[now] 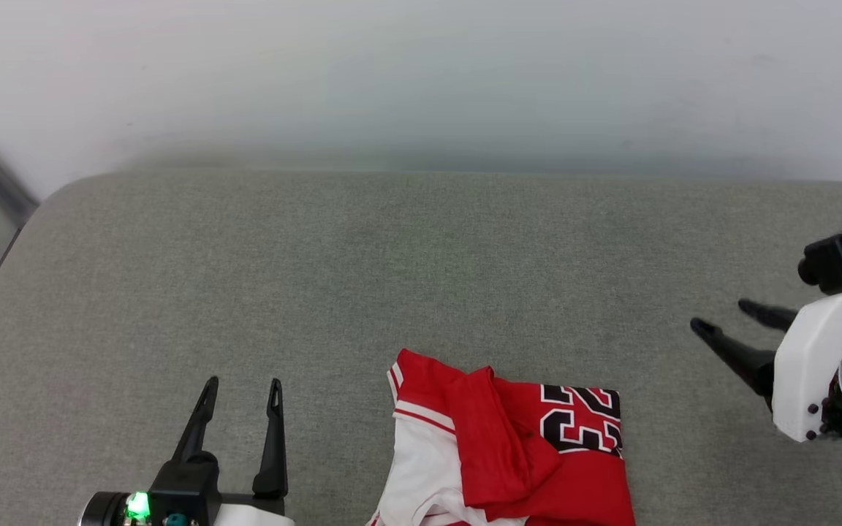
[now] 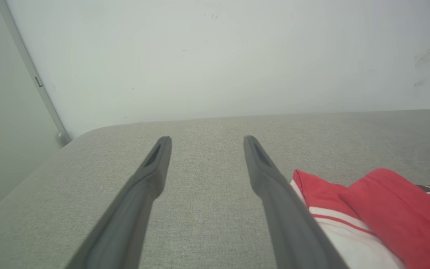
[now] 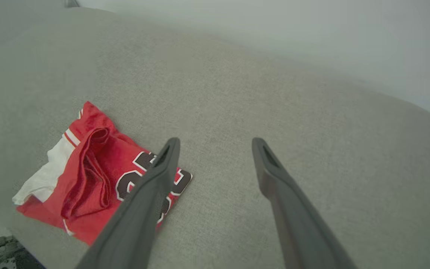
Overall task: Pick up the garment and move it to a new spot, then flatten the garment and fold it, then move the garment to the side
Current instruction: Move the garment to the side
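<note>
Garment (image 1: 509,446) on cushion (image 1: 319,277), near edge

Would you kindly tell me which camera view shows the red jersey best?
The right wrist view: the whole folded garment lies on the grey cushion, with one finger crossing part of its number print. The head view cuts off its near edge at the bottom; the left wrist view catches one corner, partly behind a finger.

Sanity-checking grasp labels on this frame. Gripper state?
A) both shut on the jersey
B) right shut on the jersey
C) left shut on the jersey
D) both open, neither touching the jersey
D: in the head view the left gripper and the right gripper both have their fingers spread over the bare gray cushion, and the garment lies between them, untouched.
</note>
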Available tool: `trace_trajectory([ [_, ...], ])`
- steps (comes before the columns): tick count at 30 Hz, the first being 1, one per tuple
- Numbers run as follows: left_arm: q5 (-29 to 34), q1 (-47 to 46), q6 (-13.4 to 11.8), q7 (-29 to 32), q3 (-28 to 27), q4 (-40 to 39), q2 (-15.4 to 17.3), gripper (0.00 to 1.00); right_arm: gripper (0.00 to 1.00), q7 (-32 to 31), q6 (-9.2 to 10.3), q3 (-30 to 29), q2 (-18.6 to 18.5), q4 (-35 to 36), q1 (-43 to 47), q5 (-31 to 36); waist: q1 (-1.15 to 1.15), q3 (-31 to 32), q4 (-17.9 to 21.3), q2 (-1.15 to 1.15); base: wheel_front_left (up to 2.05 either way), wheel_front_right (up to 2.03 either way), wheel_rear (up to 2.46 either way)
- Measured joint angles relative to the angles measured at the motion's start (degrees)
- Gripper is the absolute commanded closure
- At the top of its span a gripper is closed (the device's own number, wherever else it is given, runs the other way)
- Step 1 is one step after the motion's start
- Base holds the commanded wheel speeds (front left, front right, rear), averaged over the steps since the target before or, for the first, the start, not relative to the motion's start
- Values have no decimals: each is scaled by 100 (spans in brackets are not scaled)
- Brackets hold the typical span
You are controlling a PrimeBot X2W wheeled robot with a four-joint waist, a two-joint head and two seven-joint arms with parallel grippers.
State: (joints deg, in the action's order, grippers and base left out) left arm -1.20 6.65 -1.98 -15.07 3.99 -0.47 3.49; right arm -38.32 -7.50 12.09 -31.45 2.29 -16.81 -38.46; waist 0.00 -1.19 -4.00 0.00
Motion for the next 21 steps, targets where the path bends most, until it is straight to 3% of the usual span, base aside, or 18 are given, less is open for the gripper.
trace_trajectory([
  [3,0,-105,46,0,42,10,-5,0,0,-983,0,159,-113,-190,22,-589,0,-105,-51,0,0,0,0],
  [8,-5,-270,56,0,91,21,-16,0,0,-1737,1,109,-85,-527,192,-1148,0,-310,-185,0,0,0,0],
  [21,-59,-755,45,0,243,2,-42,0,0,-1745,0,160,726,-1134,370,-1473,1,-1071,-589,0,0,0,0],
])
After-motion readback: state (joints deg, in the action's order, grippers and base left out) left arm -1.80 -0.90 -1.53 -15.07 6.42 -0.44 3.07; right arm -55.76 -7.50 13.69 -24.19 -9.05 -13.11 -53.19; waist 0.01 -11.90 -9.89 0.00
